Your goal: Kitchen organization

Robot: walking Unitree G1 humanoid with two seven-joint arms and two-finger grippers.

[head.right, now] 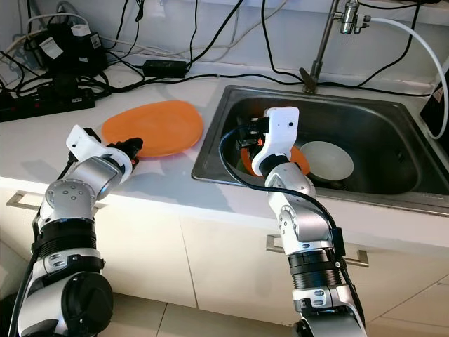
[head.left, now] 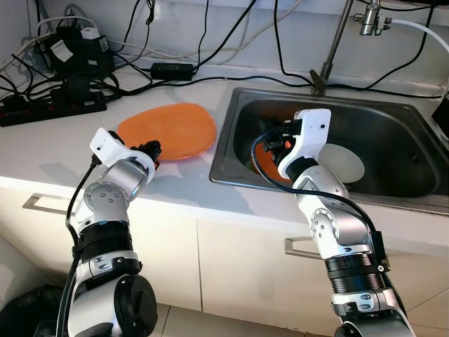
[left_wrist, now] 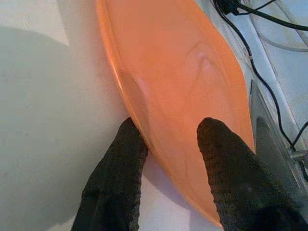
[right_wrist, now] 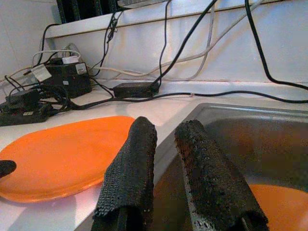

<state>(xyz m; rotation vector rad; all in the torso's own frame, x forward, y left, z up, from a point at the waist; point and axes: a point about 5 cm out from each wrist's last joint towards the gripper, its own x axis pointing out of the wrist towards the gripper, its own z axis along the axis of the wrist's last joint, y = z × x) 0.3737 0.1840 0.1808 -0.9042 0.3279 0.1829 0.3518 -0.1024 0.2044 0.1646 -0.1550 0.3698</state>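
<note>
The left tool (left_wrist: 166,144) is straddling the orange plate's (head.left: 168,130) rim (fingers spread); the right tool (right_wrist: 166,144) is hovering, slightly parted, above the sink (head.left: 393,133).

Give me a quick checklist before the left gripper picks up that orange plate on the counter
1. Left gripper astride the orange plate rim: ok, one finger under, one over.
2. Left gripper closed on the rim: not ok, open.
3. Plate resting flat on the counter: ok.
4. Cables clear of the plate: ok, they lie behind it.
5. Right gripper out of the way: ok, it is over the sink, holding nothing.
6. Grip firm enough for lifting: not yet.
</note>
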